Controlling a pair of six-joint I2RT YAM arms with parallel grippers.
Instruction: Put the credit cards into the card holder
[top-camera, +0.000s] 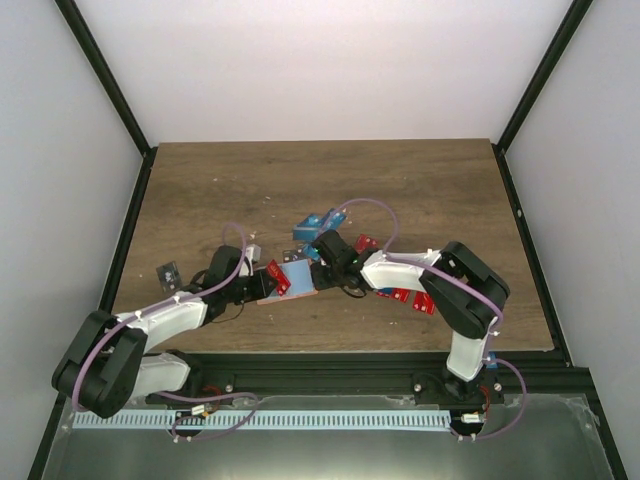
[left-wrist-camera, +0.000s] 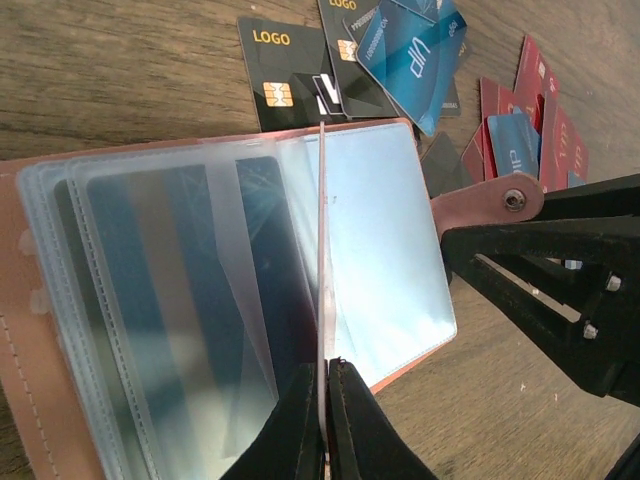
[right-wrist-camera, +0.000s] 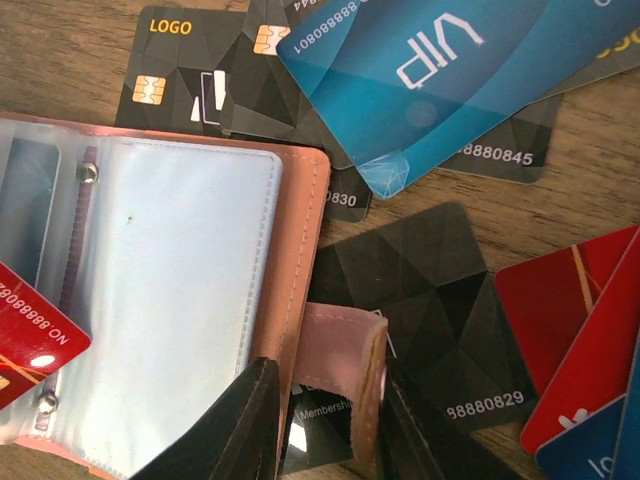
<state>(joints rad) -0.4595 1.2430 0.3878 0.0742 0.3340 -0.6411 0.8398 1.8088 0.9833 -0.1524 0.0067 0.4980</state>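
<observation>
Holder (top-camera: 299, 277): lies open on the table (top-camera: 420, 190) between my 2 grippers; its long axis runs left to right, slightly aslant.
Left gripper (left-wrist-camera: 323, 378): jaws fully closed on the red card, which stands up on edge above the holder's middle.
Right gripper (right-wrist-camera: 328, 388): jaws partway closed around the strap (right-wrist-camera: 340, 335) at the holder's right end. 1 finger touches it and a sliver of gap shows at the other, so I cannot tell whether it is gripped.
Red card (right-wrist-camera: 28, 332): held by the left gripper above the holder, left of the strap, with 1 corner pointing toward it. It is not yet inside a sleeve.
Cards (right-wrist-camera: 430, 80): loose and overlapping, just beyond and right of the holder; long axes mixed.
Key relation: the loose cards lie on the right gripper's side, nearer it than the left. I judge it must stay at the strap to steady the holder while the left puts in the red card.
Sleeve mouth: direction not discernible.
</observation>
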